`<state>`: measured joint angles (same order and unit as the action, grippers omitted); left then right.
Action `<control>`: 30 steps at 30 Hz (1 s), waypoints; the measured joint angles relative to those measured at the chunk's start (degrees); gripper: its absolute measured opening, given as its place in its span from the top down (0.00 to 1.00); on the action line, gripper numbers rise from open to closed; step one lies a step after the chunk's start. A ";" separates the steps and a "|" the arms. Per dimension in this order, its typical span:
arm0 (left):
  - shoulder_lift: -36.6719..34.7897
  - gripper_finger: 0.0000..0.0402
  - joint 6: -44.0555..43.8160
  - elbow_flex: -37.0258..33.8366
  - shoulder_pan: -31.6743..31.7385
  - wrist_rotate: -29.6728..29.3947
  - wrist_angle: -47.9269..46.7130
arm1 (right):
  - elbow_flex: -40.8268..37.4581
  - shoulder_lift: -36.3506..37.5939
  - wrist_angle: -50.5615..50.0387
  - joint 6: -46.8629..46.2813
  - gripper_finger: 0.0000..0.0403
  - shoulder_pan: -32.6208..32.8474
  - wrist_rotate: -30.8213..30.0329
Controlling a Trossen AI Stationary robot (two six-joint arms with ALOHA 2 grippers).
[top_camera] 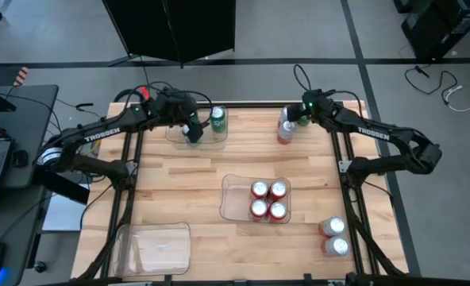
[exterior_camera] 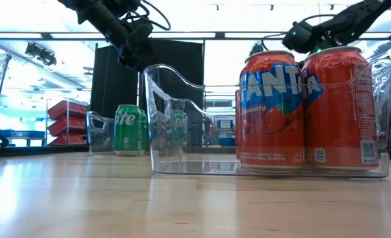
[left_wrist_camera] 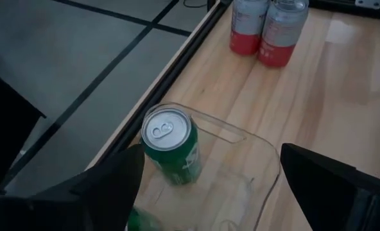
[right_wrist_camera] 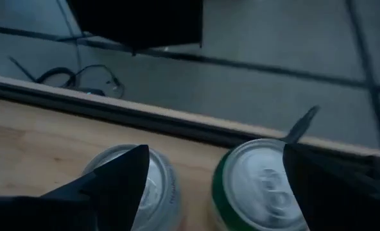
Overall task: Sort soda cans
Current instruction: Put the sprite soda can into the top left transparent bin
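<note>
Left end effector (top_camera: 192,133): spread wide, empty, above a clear tray (top_camera: 175,137); green can (top_camera: 217,119) beside it. Right end effector (top_camera: 297,116): wide apart over a green-topped can (right_wrist_camera: 260,186), silver can (right_wrist_camera: 135,183) adjacent.

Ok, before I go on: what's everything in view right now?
red cans: four, red, in the middle tray
green cans: at least two, green, in the far-left tray
green can: one, green, far right, under the right pincer
silver-white cans: two, near-right corner
silver-white can: at least one, far right
empty tray: one, clear, near left
left pincer: open, over the far-left tray
right pincer: open, over the far-right cans
</note>
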<state>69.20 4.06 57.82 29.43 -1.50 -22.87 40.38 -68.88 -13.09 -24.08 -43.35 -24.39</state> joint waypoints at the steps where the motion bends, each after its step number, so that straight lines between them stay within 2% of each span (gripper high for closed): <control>1: -0.01 0.09 0.17 0.00 0.00 0.02 0.09 | 0.00 -0.82 0.59 -0.37 0.14 -0.61 1.14; 10: 0.01 0.09 0.25 0.00 0.00 0.11 0.43 | 0.20 -4.89 3.92 -1.12 0.13 -3.55 1.36; 23: 0.01 0.09 0.24 0.02 0.02 0.10 0.85 | 0.02 -0.81 3.99 1.49 0.13 -2.43 2.20; 30: 0.03 0.09 0.24 0.02 0.02 0.11 0.81 | 0.00 -2.34 1.55 0.26 0.13 -4.13 1.51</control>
<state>69.23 4.29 57.84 29.45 -1.39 -22.06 40.38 -71.22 -11.55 -23.82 -47.48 -22.87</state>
